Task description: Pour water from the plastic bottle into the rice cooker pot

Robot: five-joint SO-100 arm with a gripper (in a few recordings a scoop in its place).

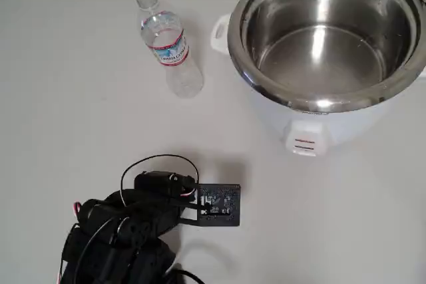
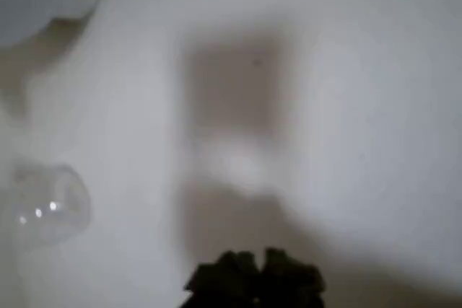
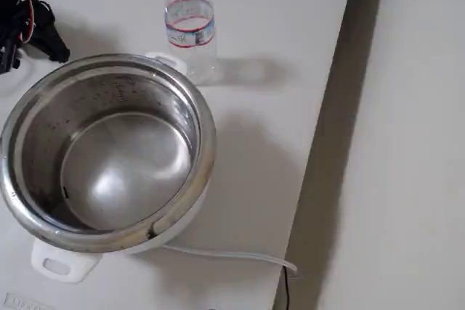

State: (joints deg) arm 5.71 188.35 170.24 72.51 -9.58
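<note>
The plastic bottle (image 1: 168,43) stands upright and capless on the white table, left of the rice cooker pot (image 1: 326,38); in the fixed view the bottle (image 3: 190,27) is behind the pot (image 3: 109,143). The pot's steel inside is shiny. I cannot make out water in the bottle or the pot. My black arm (image 1: 133,224) is folded at the lower left, well apart from both. My gripper (image 2: 253,279) shows as a dark blur low in the wrist view, fingers together, holding nothing, with the blurred bottle (image 2: 47,203) to its left. In the fixed view the gripper (image 3: 52,41) is at the top left.
The cooker's white body has a side handle (image 1: 219,31) facing the bottle. A white cord (image 3: 225,255) trails from the cooker toward the table edge (image 3: 327,107). Bare table lies between the arm and the bottle.
</note>
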